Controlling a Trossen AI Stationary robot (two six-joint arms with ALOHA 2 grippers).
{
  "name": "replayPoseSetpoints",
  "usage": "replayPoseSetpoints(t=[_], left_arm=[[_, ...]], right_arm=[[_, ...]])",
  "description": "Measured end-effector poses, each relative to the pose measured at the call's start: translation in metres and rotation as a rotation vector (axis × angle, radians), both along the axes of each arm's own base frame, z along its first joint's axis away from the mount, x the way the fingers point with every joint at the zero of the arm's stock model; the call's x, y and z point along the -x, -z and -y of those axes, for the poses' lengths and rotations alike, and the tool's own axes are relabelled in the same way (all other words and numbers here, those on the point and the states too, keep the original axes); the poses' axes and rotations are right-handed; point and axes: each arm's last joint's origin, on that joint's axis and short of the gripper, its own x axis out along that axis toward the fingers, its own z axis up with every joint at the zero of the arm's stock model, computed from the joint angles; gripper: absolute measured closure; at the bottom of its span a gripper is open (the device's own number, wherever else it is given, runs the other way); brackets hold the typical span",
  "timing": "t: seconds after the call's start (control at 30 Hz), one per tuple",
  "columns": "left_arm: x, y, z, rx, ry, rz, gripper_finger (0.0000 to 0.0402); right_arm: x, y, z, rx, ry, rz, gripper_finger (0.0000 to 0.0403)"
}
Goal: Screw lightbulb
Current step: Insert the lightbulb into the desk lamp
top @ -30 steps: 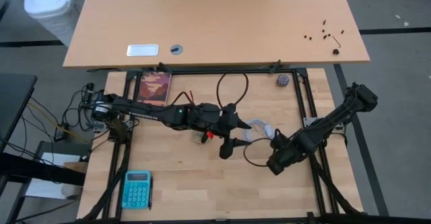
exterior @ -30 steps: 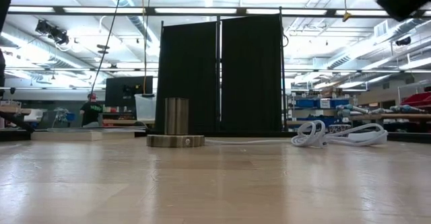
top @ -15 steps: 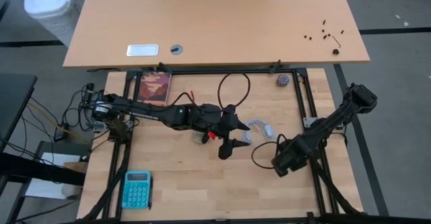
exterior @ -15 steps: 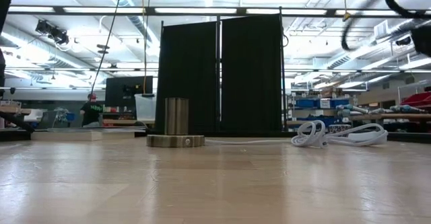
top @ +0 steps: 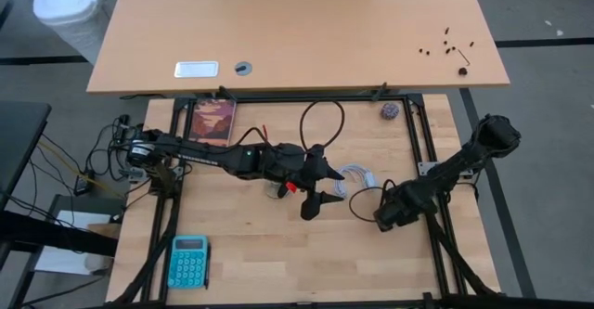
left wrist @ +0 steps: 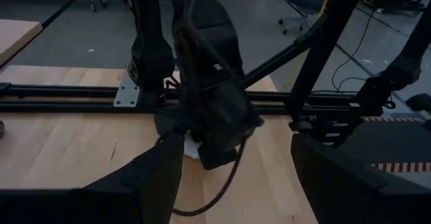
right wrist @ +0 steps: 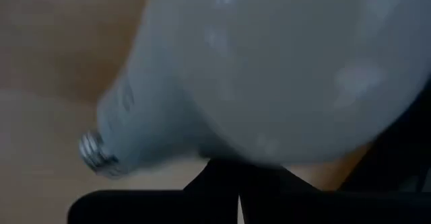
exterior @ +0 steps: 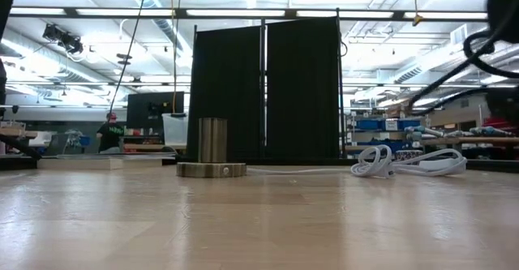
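Progress: early | bulb (right wrist: 269, 69) pinched in my right gripper (top: 388, 214), above the table's right side | socket (exterior: 212, 152) bare, well apart | left gripper (top: 314, 204) spread, empty, mid-table | left: carry, seat, screw in.

1. Even overhead light fell on the pale wooden counter (top: 278, 253), with soft shadows.
2. Ceiling strip lights glared in the low view.
3. The white pear-shaped lightbulb (right wrist: 269, 69) loomed blurred, out of focus.
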Motion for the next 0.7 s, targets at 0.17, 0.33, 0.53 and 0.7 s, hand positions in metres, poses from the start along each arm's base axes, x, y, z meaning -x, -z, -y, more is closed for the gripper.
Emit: replayPoseSetpoints(t=[0.17, 0.33, 0.53, 0.7], left_arm=[[0.000, 0.000, -0.002, -0.002, -0.008, -0.002, 0.0124], [0.000, 0.001, -0.006, -0.015, -0.053, -0.012, 0.0124], [0.002, 0.009, -0.013, -0.019, -0.135, -0.102, 0.0124], [0.005, 0.015, -0.015, 0.014, -0.158, -0.179, 0.0124]], right_arm=[[-0.019, -0.007, 0.014, 0.137, -0.140, 0.156, 0.0400], [-0.047, -0.029, 0.017, 0.320, -0.237, 0.349, 0.0400], [-0.060, -0.065, 0.015, 0.329, -0.303, 0.342, 0.0400], [-0.056, -0.104, 0.010, 0.352, -0.270, 0.288, 0.0399]])
